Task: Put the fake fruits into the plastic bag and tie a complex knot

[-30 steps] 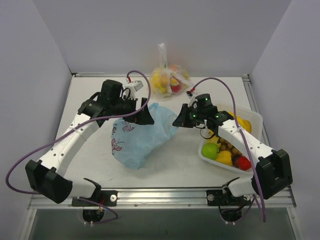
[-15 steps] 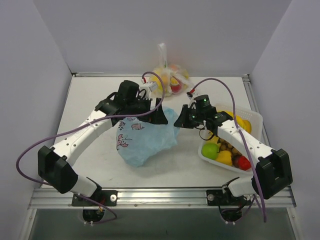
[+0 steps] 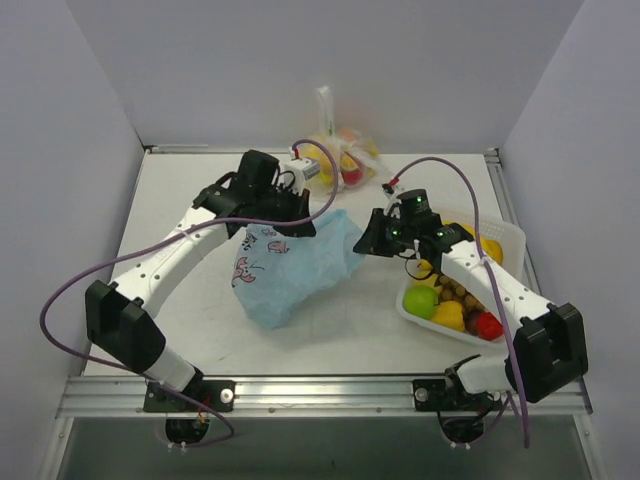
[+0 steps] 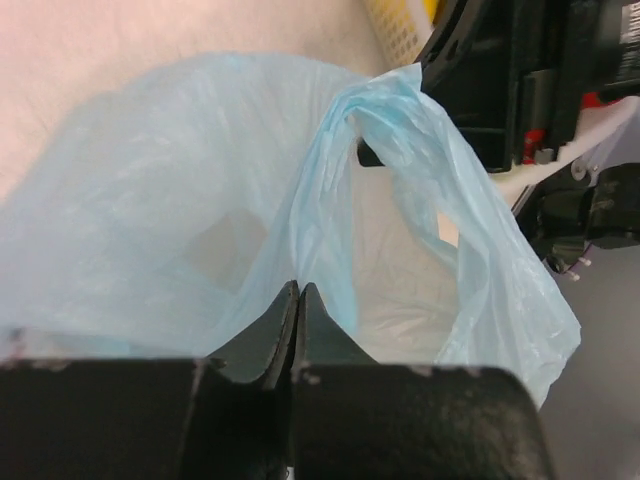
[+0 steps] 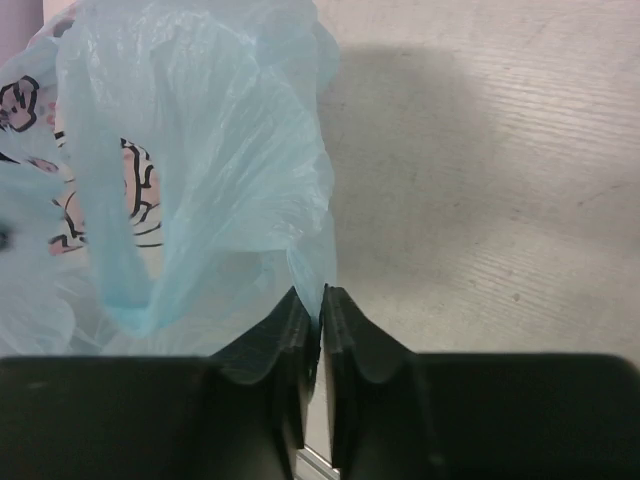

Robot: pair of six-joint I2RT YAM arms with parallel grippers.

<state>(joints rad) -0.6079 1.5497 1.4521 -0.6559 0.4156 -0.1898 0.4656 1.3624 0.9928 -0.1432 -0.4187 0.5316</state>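
The light-blue plastic bag [image 3: 290,268] with a pink-and-black print lies crumpled mid-table. Its mouth is held up between both arms. My left gripper [image 3: 307,228] is shut on the bag's rim on the left side; in the left wrist view the blue film [image 4: 330,200] runs down to the shut tips [image 4: 299,287]. My right gripper [image 3: 363,244] is shut on the opposite rim, with film pinched at its tips [image 5: 321,292]. The fake fruits [image 3: 447,300] lie in a white basket [image 3: 505,238] to the right, a green apple [image 3: 421,303] among them. A knot is not in view.
A clear bag of fruit [image 3: 335,160] with a twisted white neck stands at the back wall, just behind the left wrist. Walls close in the table on the left, right and back. A metal rail [image 3: 320,392] runs along the near edge.
The left arm swung right and towards the back, and its gripper went from open to shut on the bag's rim. The bag shifted only a little. The right arm barely moved.
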